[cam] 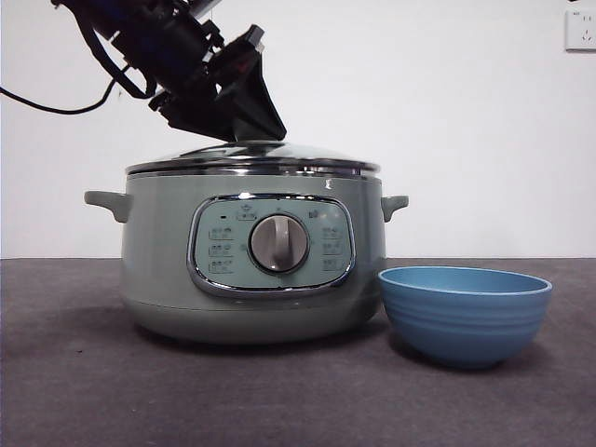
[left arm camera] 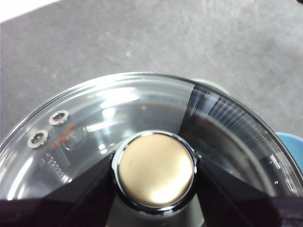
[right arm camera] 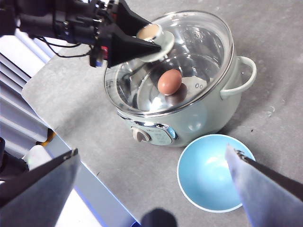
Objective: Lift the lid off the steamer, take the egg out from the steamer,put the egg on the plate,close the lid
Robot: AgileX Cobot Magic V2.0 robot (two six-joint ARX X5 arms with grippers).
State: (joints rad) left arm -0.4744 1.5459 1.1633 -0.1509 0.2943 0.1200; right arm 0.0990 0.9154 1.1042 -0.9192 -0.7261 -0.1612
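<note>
The clear glass lid (cam: 251, 154) sits on the pale green steamer (cam: 158, 261). My left gripper (cam: 247, 126) comes down from the upper left, and its black jaws press on both sides of the lid's round knob (left arm camera: 155, 170). In the right wrist view a brown egg (right arm camera: 169, 81) shows through the lid (right arm camera: 199, 42) inside the steamer (right arm camera: 208, 109). The blue bowl that serves as the plate (cam: 464, 312) stands empty right beside the steamer, and it shows in the right wrist view too (right arm camera: 208, 175). My right gripper (right arm camera: 151, 150) is open and empty, high above the plate and the steamer.
The dark grey table (cam: 84, 391) runs under everything. Its edge (right arm camera: 71, 156) lies near the steamer's control panel in the right wrist view. A wall socket (cam: 579, 30) is at the far upper right. The left arm's cable (cam: 56, 107) hangs at the upper left.
</note>
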